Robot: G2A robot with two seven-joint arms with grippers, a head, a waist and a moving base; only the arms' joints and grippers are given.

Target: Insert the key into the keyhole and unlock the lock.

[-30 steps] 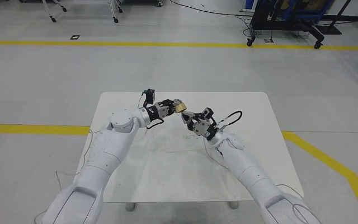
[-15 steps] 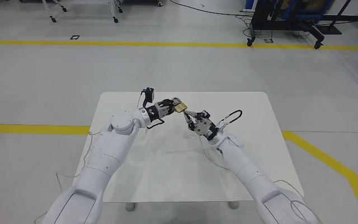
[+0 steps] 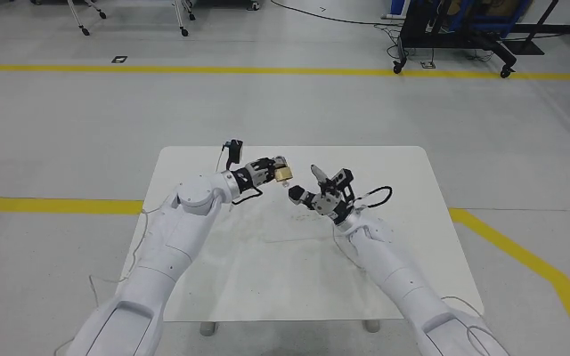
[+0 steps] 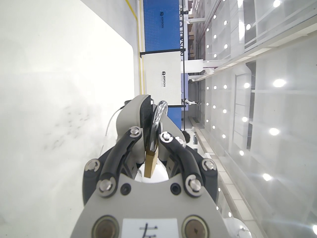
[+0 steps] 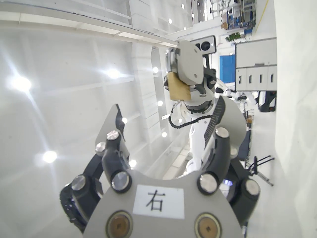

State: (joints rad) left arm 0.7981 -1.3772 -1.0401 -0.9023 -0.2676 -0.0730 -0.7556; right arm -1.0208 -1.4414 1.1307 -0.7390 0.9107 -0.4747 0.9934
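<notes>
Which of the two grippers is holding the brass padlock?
The left gripper, shut on the padlock; the right gripper stands open and empty.

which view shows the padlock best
The right wrist view: it faces the broad brass side of the padlock, large and mostly uncovered. The left wrist view shows only its thin edge, clamped in the left gripper. The top view shows it only as a small brass spot held above the table.

Bright overhead light. Ceiling lamps (image 5: pixel 21 83) flare into starbursts at nine o'clock in the right wrist view; the desk (image 4: pixel 49 50) washes out white in the left wrist view, the lock (image 4: pixel 151 159) glinting.
</notes>
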